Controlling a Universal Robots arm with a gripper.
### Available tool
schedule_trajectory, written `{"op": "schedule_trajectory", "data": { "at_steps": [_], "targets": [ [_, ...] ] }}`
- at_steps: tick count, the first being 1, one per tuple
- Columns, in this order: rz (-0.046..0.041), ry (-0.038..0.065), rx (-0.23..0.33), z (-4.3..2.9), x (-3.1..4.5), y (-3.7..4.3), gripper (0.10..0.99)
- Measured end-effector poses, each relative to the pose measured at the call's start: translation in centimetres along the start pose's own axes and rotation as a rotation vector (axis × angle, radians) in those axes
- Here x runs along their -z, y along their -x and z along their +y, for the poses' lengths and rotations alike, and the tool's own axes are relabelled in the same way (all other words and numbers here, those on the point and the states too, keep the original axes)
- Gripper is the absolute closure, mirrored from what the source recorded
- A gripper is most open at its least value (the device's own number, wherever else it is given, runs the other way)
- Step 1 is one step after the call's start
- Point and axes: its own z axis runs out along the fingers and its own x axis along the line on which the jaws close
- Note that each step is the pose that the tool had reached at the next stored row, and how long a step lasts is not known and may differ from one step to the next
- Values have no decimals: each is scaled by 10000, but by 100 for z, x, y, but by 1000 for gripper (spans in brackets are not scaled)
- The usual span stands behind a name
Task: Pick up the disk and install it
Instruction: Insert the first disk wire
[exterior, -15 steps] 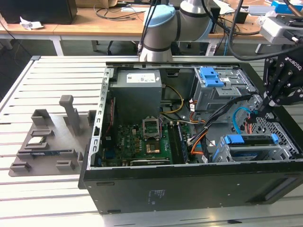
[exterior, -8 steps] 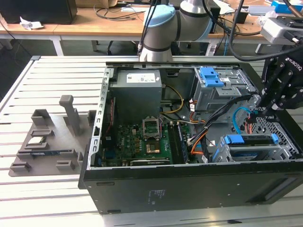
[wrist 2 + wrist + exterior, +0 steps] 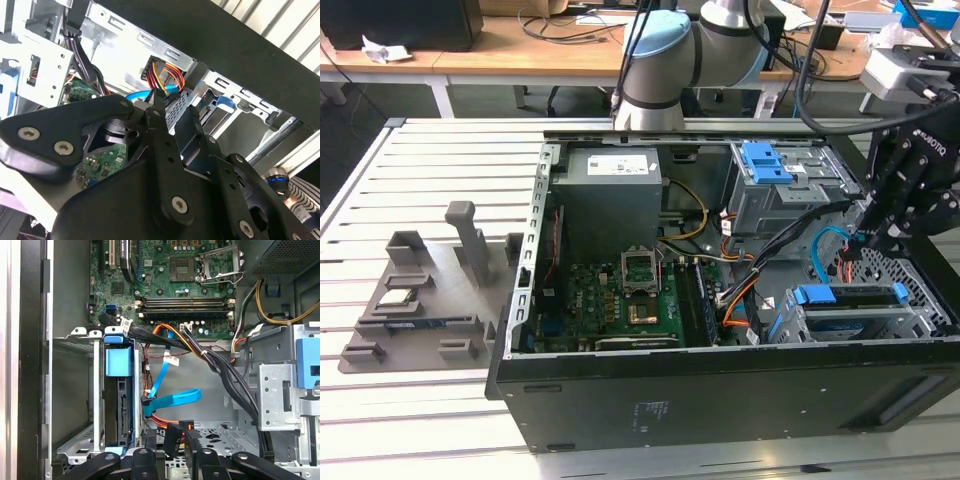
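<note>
tool (image 3: 868, 238) half open, empty, above case floor; disk (image 3: 119, 405) seated in bay

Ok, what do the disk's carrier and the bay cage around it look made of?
The carrier of the disk looks like moulded plastic: uniform bright blue, smooth, softly glossy. The bay cage looks like bare sheet metal, probably steel: dull grey, thin folded edges, stamped tabs.
</note>
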Motion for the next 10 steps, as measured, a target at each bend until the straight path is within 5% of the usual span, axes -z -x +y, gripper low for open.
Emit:
{"op": "schedule_trajectory", "data": {
  "at_steps": [2,7,8,10],
  "targets": [
    [61,-2,-4,-2,-24,1,725],
    [62,-1,-4,-2,-27,1,741],
    [61,-1,-3,-2,-28,1,871],
    [62,-2,-3,-2,-28,1,922]
  ]
}}
